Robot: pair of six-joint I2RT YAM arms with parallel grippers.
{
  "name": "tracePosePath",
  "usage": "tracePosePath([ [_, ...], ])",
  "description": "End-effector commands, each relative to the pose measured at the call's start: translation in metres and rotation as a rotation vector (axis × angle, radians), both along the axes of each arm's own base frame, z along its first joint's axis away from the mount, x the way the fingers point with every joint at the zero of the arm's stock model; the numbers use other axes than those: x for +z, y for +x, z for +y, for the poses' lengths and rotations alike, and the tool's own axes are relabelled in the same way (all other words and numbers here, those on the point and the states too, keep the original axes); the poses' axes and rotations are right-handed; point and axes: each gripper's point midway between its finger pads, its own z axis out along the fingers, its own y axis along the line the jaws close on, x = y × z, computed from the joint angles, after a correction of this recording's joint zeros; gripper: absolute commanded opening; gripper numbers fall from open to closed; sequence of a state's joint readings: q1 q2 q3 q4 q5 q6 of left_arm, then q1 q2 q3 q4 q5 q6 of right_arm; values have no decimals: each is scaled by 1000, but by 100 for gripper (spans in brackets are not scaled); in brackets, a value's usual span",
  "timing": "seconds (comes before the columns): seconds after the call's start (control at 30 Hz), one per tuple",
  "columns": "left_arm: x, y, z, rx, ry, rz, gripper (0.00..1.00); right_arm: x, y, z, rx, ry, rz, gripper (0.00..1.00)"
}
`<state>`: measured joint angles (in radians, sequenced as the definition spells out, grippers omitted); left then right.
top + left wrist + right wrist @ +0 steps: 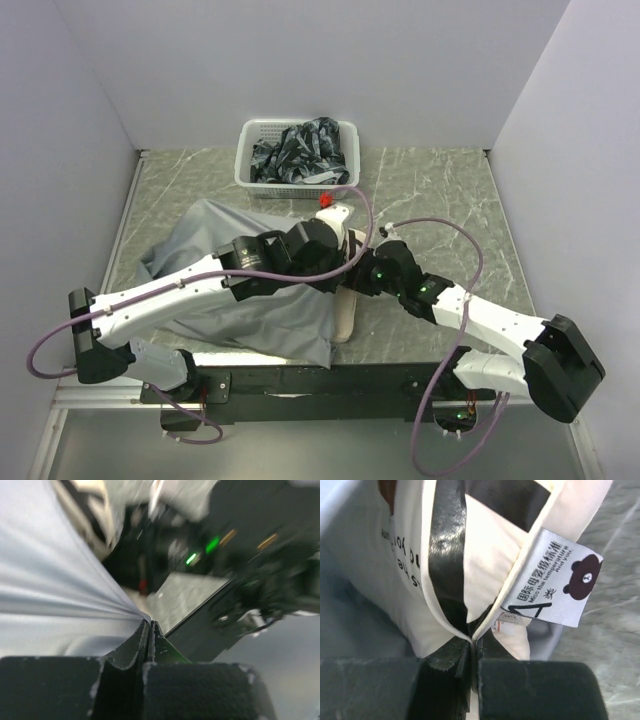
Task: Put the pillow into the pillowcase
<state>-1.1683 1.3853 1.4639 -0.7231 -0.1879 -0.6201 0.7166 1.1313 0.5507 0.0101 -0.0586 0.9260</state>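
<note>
Pillow (490, 555) feels soft and light; my right gripper (471, 645) pinches its seam closed, my left gripper (150, 630) clamps the limp pillowcase (50, 605) edge.

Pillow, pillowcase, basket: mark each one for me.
pillow (345, 318), top external view, bare cream edge
pillowcase (190, 235), top external view, grey upper-left area
basket (243, 160), top external view, white left wall

Even bright light; left wrist view motion-blurred.

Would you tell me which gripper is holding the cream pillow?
The right gripper, shut on the cream pillow near its bear tag; the left gripper pinches the grey pillowcase.
</note>
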Motion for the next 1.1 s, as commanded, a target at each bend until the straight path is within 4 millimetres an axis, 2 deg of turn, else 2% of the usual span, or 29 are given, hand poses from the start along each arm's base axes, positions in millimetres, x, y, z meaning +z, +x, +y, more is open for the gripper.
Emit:
tracePosePath([
  [0.0,-14,-4,7,42,-30,58,1,61,14,27,50,192,-150,0],
  [0.07,-32,14,17,103,3,77,1,84,0,38,92,223,-191,0],
  [0.13,-27,23,12,106,-1,60,1,110,-5,33,85,224,-242,0],
  [0.2,8,29,-9,67,-71,24,1,123,10,12,-2,191,-284,0],
  [0.23,22,27,-19,15,-95,13,1,138,12,2,-19,181,-307,0],
  [0.27,54,30,-37,-18,-151,-23,1,146,18,-5,-41,181,-322,0],
  [0.3,70,28,-45,-45,-170,-44,1,155,26,-14,-57,187,-330,0],
  [0.33,86,25,-53,-90,-179,-78,1,172,28,-15,-54,196,-347,0],
  [0.37,117,14,-67,-139,-219,-112,1,180,29,-16,-54,199,-356,0],
  [0.43,143,2,-77,-184,-255,-154,1,196,25,-10,-28,239,-370,0],
  [0.47,164,-9,-83,-222,-310,-168,1,197,22,-4,0,266,-366,0],
  [0.5,170,-16,-85,-246,-333,-168,1,197,18,3,20,289,-360,0],
  [0.53,174,-21,-87,-256,-360,-157,1,184,12,17,56,286,-327,0],
  [0.6,176,-30,-86,-277,-381,-159,1,165,10,31,77,263,-300,0],
  [0.63,173,-34,-85,-285,-378,-160,1,140,8,40,102,253,-248,0],
  [0.73,136,-32,-73,-231,-298,-126,1,115,16,30,70,241,-217,0],
  [0.77,109,-32,-64,-211,-243,-95,1,112,30,14,8,218,-228,0],
  [0.83,79,-25,-54,-131,-204,-54,1,114,37,-6,-34,203,-242,0],
  [0.87,40,-25,-44,-105,-138,-8,1,116,42,-17,-54,211,-246,0],
  [0.93,11,-32,-42,-93,-139,75,1,122,44,-28,-75,202,-264,0],
  [0.97,-16,-39,-32,-87,-106,117,1,120,44,-31,-81,189,-265,0],
  [1.0,-22,-42,-29,-80,-118,134,1,115,43,-32,-83,182,-255,0],
  [1.03,-23,-45,-27,-70,-143,160,1,101,41,-31,-81,180,-229,0],
  [1.07,-19,-49,-24,-80,-187,159,1,92,41,-30,-83,179,-208,0],
])
